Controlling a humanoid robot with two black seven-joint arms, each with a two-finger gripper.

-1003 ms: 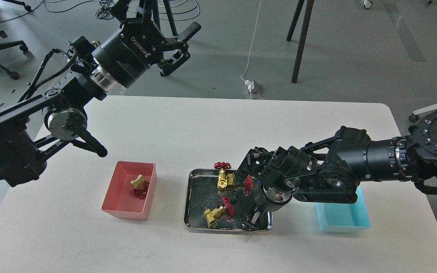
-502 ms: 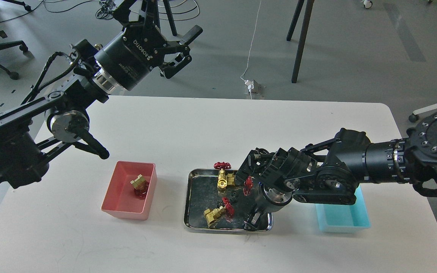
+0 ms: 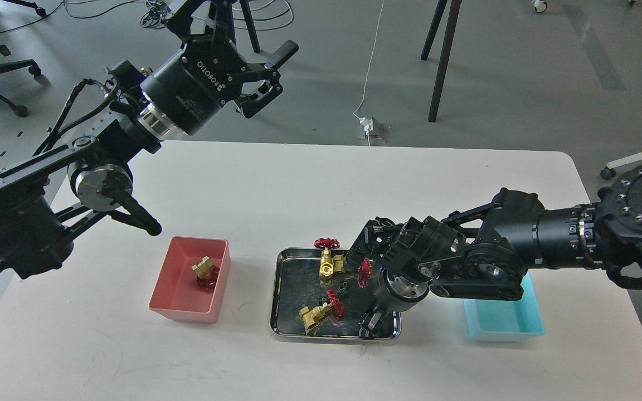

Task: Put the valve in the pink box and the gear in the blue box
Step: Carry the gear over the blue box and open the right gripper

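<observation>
Head view: the right gripper (image 3: 371, 324) dips into the steel tray (image 3: 282, 289) near the worktop's front edge — its fingers too dark to tell apart; the left gripper (image 3: 268, 75) hangs spread beyond the back-left corner; one valve (image 3: 205, 269) lies in the pink box (image 3: 165, 289); the blue box (image 3: 502, 323) sits front right

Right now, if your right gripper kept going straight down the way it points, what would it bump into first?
Probably the floor of the steel tray, near its front right corner. My right gripper points down into it; a tiny gear might be there, but it's too dark to tell.
</observation>
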